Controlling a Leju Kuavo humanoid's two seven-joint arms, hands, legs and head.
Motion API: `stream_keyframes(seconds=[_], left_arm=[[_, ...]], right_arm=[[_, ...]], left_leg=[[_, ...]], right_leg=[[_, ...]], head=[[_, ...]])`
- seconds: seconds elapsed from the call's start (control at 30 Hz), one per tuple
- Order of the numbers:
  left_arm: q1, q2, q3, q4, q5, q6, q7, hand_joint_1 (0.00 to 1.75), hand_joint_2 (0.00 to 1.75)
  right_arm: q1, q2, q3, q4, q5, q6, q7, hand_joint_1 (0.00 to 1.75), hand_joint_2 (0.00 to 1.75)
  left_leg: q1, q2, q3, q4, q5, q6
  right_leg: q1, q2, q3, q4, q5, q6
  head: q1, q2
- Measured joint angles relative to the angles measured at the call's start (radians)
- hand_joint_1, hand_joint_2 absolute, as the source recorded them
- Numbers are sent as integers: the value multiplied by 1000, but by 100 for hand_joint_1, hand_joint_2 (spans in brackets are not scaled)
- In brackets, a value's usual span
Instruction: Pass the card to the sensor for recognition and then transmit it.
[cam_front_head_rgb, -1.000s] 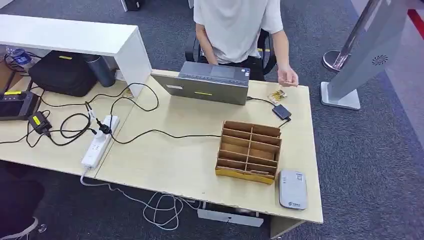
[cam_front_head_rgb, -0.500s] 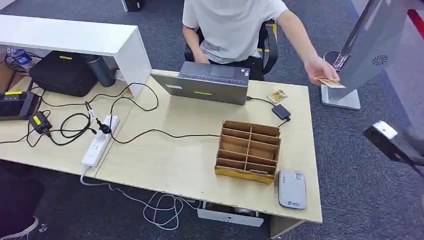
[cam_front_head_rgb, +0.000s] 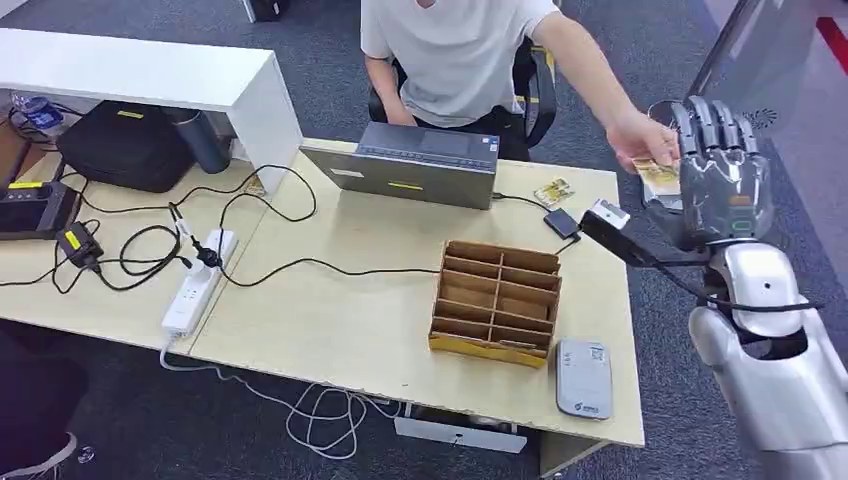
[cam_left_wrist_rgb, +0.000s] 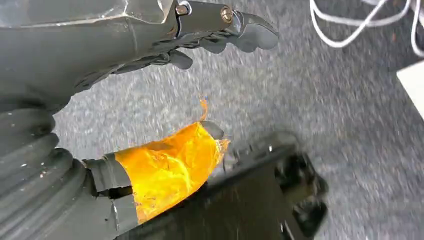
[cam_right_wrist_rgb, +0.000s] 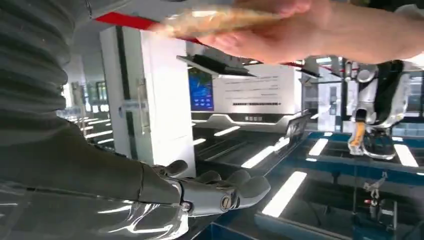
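**Card held out at the desk's far right corner**

Card (cam_front_head_rgb: 659, 175): yellowish, pinched in the person's hand (cam_front_head_rgb: 640, 140) at about 2 o'clock in the head view, beyond the right edge of the desk (cam_front_head_rgb: 330, 310). It sits just beside the raised fingers of the right hand (cam_front_head_rgb: 722, 180); whether they touch cannot be told.

Right hand: lifted on its silver arm at 3 o'clock, fingers upright and spread, holding nothing. In the right wrist view its fingers (cam_right_wrist_rgb: 225, 192) lie extended with the person's hand and card above them in the picture.

Left hand (cam_left_wrist_rgb: 165, 60): seen in the left wrist view over grey carpet, fingers extended and apart, nothing in them; the thumb is wrapped in orange tape (cam_left_wrist_rgb: 167, 167).

Sensor (cam_front_head_rgb: 584, 378): grey flat reader at 5 o'clock on the desk, near the front edge.

Cardboard organiser (cam_front_head_rgb: 497, 300): divided tray, just behind and left of the sensor.

Laptop (cam_front_head_rgb: 420, 165): at 12 o'clock, before the seated person.

Power strip (cam_front_head_rgb: 196, 280): white, at 9 o'clock, among black cables.

Second card (cam_front_head_rgb: 553, 192): lying on the desk at 1 o'clock, near a small black adapter (cam_front_head_rgb: 563, 223).
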Motion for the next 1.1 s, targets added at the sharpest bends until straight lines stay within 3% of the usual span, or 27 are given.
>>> stream_keyframes(seconds=[0.17, 0.2, 0.23, 0.87, 1.1], left_arm=[[4, -5, 0, 0, 11, -21, -2, 0, 175], [5, -8, 0, 0, 14, -18, -2, 0, 175], [6, -11, 0, 0, 15, -15, -2, 0, 175], [15, -25, 0, 0, 6, -35, 2, 0, 175], [14, -28, 0, 0, -17, -67, 33, 0, 175]], right_arm=[[-13, 37, 27, 28, -29, -5, 0, 0, 175], [-12, 40, 30, 31, -30, -7, 0, 112, 175], [-12, 43, 33, 34, -36, -9, 0, 175, 175], [25, 52, 45, 17, -85, -24, -5, 175, 175], [67, 53, 48, -34, -91, -44, -13, 175, 175]], left_leg=[[0, -1, 0, 0, 0, 0], [0, -1, 0, 0, 0, 0], [0, -1, 0, 0, 0, 0], [0, -1, -1, 1, 0, 0], [0, -1, -1, 1, 0, 0]], right_leg=[[0, -1, 0, 0, 0, 0], [0, -1, 0, 0, 0, 0], [0, -1, 0, 0, 0, 0], [0, -1, -1, 0, 0, 0], [0, -1, -1, 0, 0, 0]], head=[[0, 0], [0, 0], [0, 0], [0, 0], [0, 0]])
